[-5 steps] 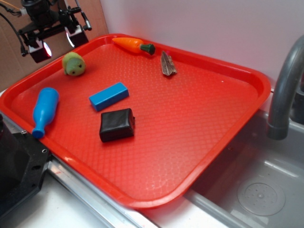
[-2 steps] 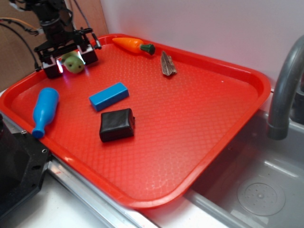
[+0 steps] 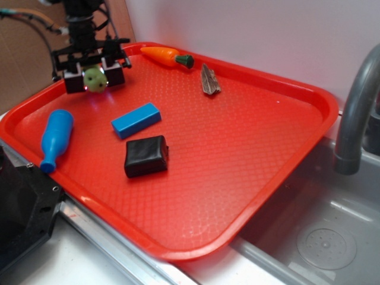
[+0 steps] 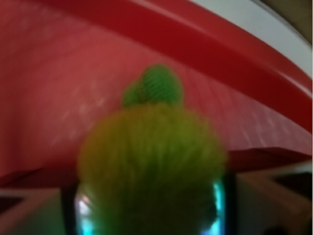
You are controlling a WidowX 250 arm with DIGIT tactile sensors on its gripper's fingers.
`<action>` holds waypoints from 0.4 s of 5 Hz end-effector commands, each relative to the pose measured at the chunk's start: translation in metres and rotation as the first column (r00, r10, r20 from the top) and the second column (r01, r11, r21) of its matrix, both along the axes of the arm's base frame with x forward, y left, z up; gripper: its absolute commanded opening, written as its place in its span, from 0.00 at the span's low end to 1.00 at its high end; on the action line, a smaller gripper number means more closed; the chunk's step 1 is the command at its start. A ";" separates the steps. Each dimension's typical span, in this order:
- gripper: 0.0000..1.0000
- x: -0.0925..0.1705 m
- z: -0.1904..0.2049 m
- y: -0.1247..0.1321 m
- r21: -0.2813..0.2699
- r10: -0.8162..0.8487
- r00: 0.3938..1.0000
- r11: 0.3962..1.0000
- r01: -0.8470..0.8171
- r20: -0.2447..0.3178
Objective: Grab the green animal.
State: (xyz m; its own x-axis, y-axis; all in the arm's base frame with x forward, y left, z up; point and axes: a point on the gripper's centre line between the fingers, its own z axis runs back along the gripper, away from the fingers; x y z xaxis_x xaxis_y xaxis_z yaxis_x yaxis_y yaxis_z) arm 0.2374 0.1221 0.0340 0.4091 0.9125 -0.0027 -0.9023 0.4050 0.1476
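Observation:
The green animal (image 3: 95, 79), a small fuzzy yellow-green plush, sits at the far left corner of the red tray (image 3: 237, 148). My gripper (image 3: 95, 78) is down over it, one black finger on each side, both pressed against the plush. In the wrist view the green animal (image 4: 149, 161) fills the space between the fingers (image 4: 230, 196) and touches both, with my gripper (image 4: 149, 210) shut on it. A brighter green knob shows beyond its top. The plush rests on the tray floor.
On the tray lie a blue block (image 3: 136, 119), a black block (image 3: 146, 155), a blue bowling pin (image 3: 56, 138), an orange carrot (image 3: 166, 56) and a brown piece (image 3: 209, 80). The tray rim runs close behind the gripper. A grey faucet (image 3: 356, 113) and sink stand at the right.
The gripper came down from above the tray's corner onto the green animal, and its fingers have closed in against the plush. The plush has shifted a little.

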 end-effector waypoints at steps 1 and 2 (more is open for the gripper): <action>0.00 -0.047 0.123 -0.069 0.055 -0.459 0.886 0.889 0.456 0.071; 0.00 -0.058 0.154 -0.097 0.051 -0.661 0.742 0.749 0.660 0.107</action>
State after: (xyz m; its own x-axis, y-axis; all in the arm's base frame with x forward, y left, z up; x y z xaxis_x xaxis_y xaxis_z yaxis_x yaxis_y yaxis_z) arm 0.1932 0.0031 0.1742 0.9149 0.4018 0.0397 -0.4038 0.9116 0.0772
